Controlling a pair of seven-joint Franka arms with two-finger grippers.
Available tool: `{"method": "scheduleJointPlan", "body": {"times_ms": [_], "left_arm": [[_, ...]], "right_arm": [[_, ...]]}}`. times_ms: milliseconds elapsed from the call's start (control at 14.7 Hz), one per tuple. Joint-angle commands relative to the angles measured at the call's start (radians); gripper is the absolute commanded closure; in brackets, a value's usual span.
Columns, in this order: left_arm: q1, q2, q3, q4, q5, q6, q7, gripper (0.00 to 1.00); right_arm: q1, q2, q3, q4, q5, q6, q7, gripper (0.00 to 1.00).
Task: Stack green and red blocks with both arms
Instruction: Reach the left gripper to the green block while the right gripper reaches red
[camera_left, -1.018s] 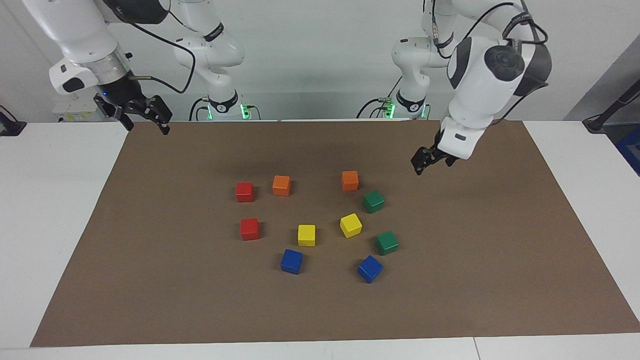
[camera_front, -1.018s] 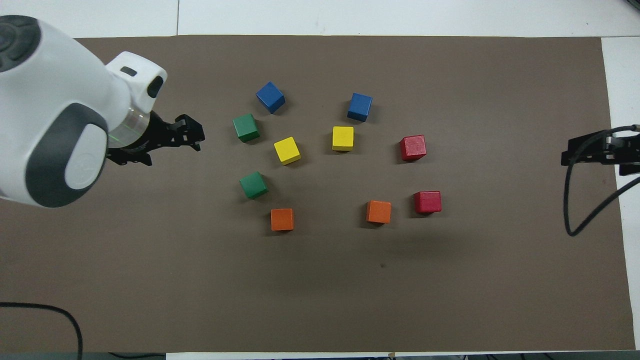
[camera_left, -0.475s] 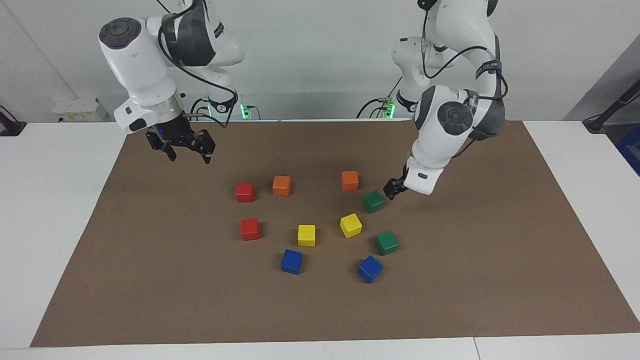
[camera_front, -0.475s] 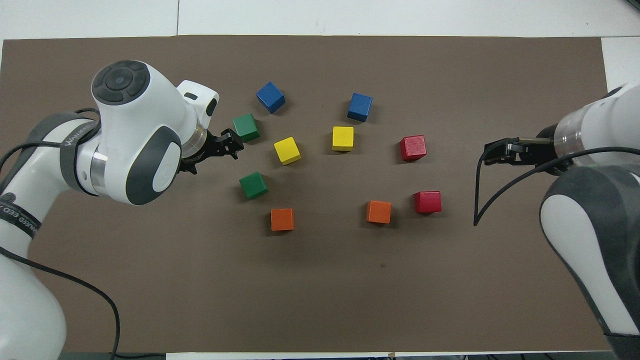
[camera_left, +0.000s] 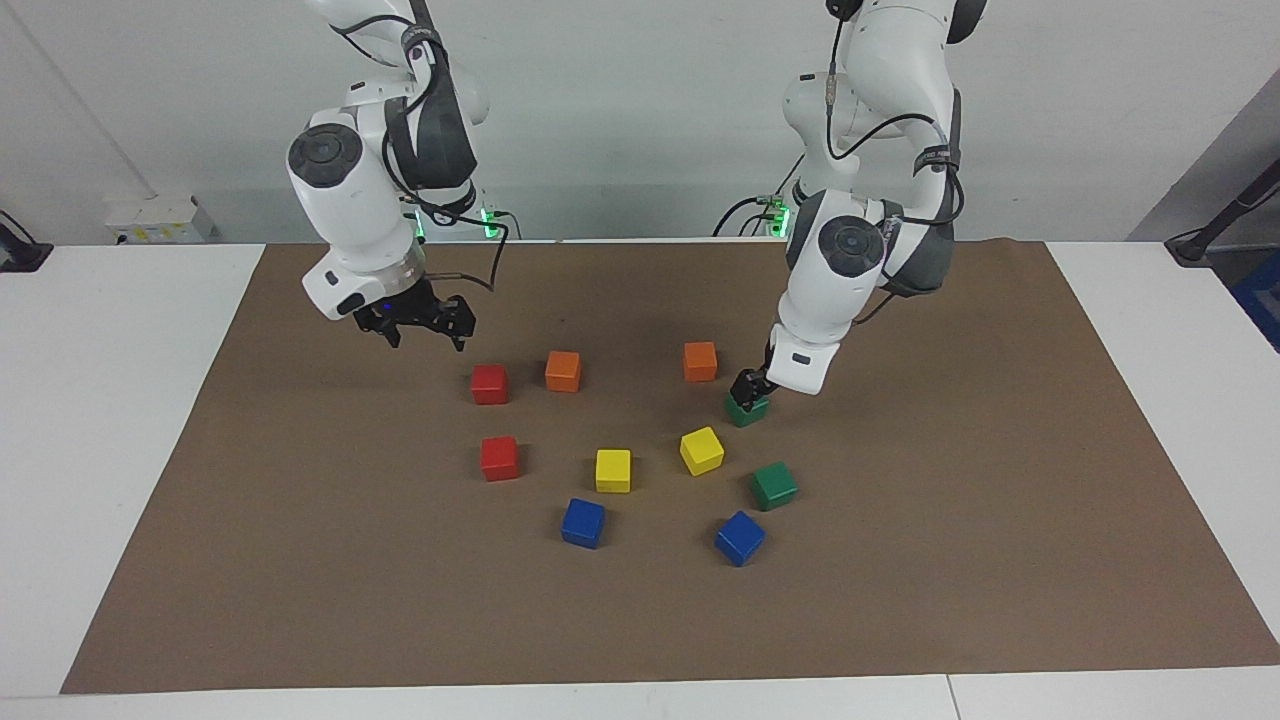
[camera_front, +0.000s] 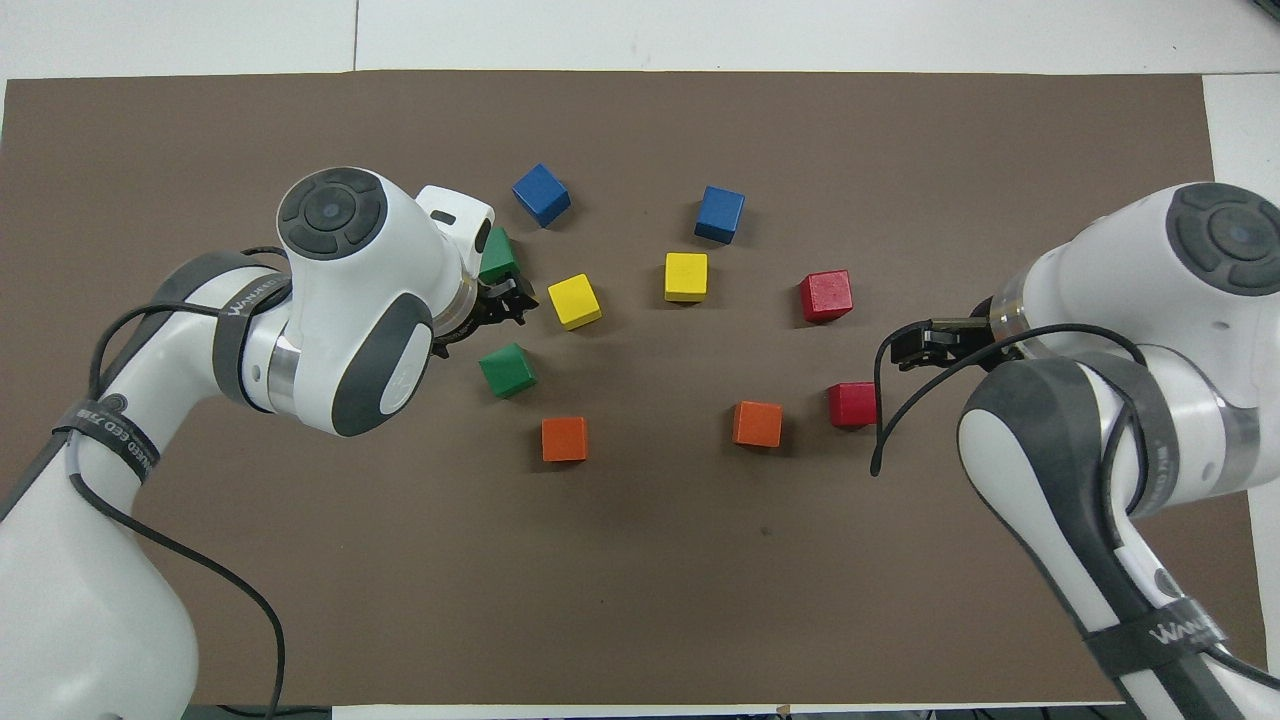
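Left gripper (camera_left: 749, 388) open above mat beside nearer green block (camera_left: 746, 410). Right gripper (camera_left: 421, 328) spread wide above mat (camera_left: 300, 500) beside red block (camera_left: 489, 384). Cubes: no long axis.

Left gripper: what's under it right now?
The mat beside the green block nearer the robots is under the left gripper; the block's top edge is covered in the facing view, but there is no contact. The right gripper hangs over the mat.

Two green blocks (camera_left: 773, 486) and two red blocks (camera_left: 499, 458) are sitting unstacked (all upright) on the brown mat (camera_left: 1000, 520).
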Motion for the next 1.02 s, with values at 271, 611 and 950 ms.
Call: {"method": "scheduleJointPlan", "body": {"times_ms": [271, 611, 950], "left_arm": [[-0.032, 0.035, 0.015, -0.027, 0.01, 0.043, -0.028, 0.0], [-0.034, 0.032, 0.015, -0.086, 0.01, 0.089, -0.043, 0.0], [-0.051, 0.035, 0.015, -0.094, 0.01, 0.118, -0.095, 0.0]], "right_arm": [[0.007, 0.01, -0.003, -0.097, 0.003, 0.136, 0.016, 0.0], [0.042, 0.033, -0.005, -0.106, 0.003, 0.193, 0.024, 0.0], [0.074, 0.027, -0.005, -0.163, 0.001, 0.296, 0.068, 0.0]]}}
